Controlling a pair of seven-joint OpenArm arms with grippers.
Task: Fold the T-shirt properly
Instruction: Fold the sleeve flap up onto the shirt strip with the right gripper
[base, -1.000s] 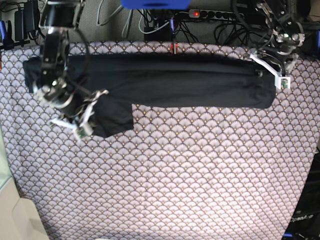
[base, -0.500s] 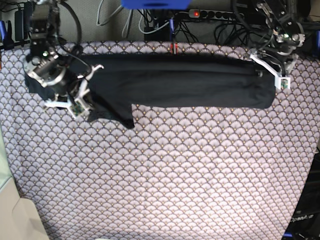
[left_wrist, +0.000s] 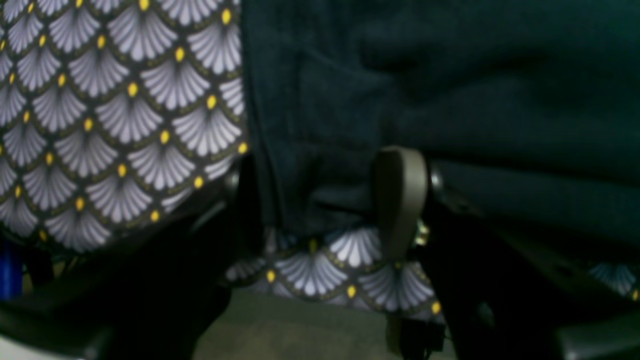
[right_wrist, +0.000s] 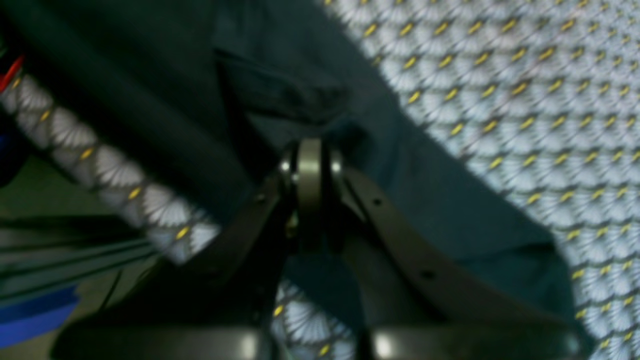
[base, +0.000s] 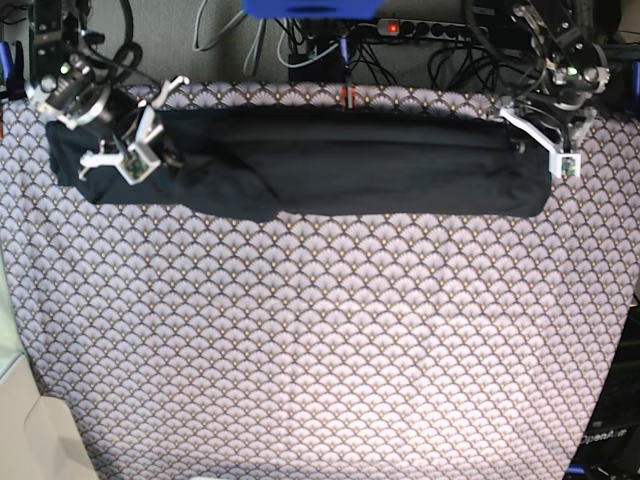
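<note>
Tablecloth (base: 320, 340) bears T-shirt (base: 350, 165); right pincer (right_wrist: 310, 165) pinches it.

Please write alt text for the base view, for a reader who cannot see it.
A black T-shirt, folded into a long band, lies across the far side of a scallop-patterned tablecloth. The right gripper sits at one end, the left gripper at the other.

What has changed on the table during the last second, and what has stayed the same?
The right gripper, shut on the plain black cotton T-shirt, moved toward the table's far edge and carried the hanging sleeve flap up onto the long folded band, so the flap no longer sticks out toward the near side. The left gripper stayed at the band's other end, jaws apart, and the scallop-patterned tablecloth did not shift.
</note>
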